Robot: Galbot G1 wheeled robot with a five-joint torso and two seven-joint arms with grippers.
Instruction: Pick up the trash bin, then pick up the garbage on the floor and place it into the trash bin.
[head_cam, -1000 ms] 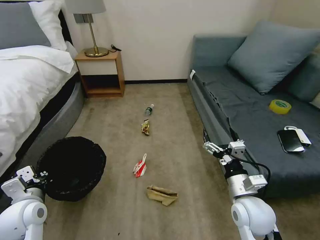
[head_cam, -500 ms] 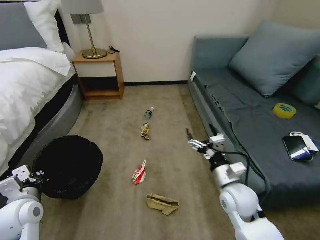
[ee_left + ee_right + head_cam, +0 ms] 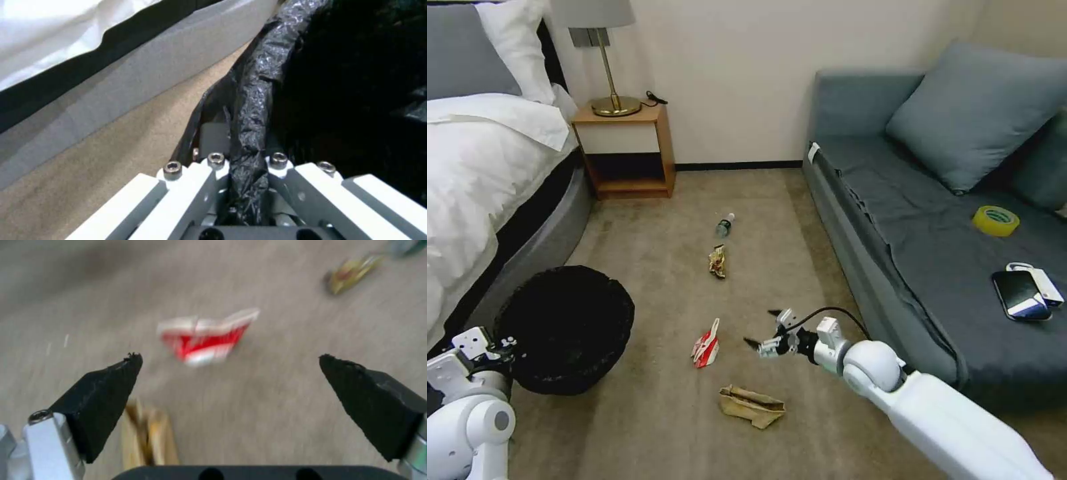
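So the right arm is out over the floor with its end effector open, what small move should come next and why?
Probably lower the right end effector onto the red-and-white carton. Its fingers are spread, the carton lies on the carpet between the tips in the wrist view, and the left end effector grips the trash bin rim.

Trash bin (image 3: 564, 330): 1
Paper bag (image 3: 751, 405): 1
Carton (image 3: 706, 345): 1
Snack wrapper (image 3: 718, 261): 1
Bottle (image 3: 724, 225): 1
Floor garbage total: 4
Tape roll (image 3: 995, 221): 1
Lamp (image 3: 602, 53): 1
Nightstand (image 3: 624, 150): 1
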